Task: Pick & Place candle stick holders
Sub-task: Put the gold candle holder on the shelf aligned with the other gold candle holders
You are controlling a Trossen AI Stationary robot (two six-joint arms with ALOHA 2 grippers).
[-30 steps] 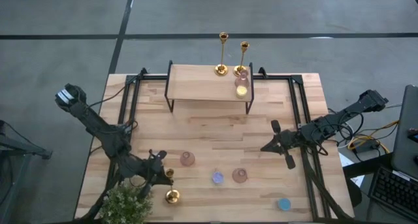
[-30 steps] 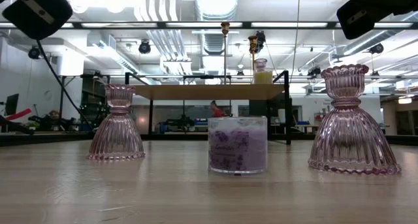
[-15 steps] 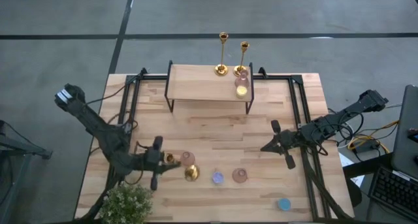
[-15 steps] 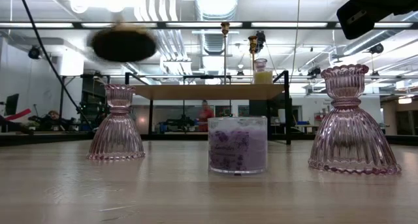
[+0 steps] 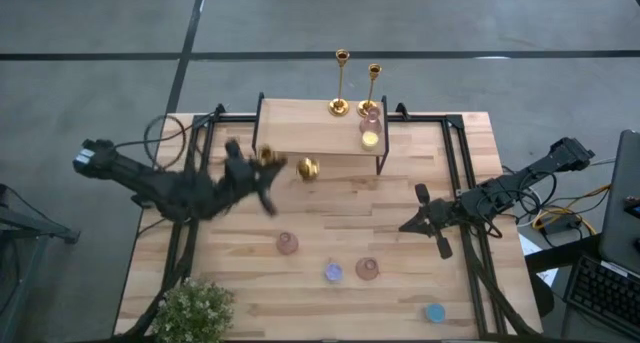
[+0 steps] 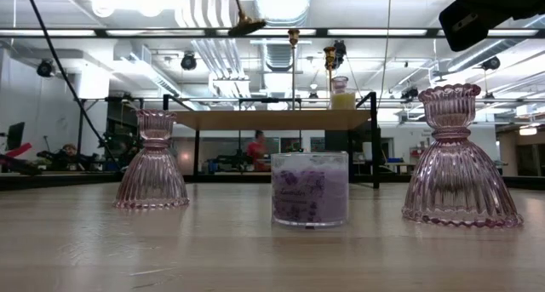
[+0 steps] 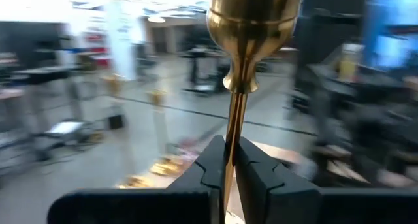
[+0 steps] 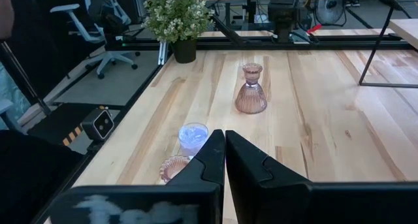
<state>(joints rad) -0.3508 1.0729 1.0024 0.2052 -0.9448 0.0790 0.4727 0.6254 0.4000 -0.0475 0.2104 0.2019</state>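
Gold candlestick (image 5: pixel 293 167) (claw-clamped (image 7: pixel 228 160) mid-stem) slightly tilted, base down

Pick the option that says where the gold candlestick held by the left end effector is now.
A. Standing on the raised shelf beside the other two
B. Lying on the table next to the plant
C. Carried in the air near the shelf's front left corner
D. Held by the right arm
C: the left end effector is shut on the gold candlestick by its stem, carrying it above the table just in front of the raised shelf.
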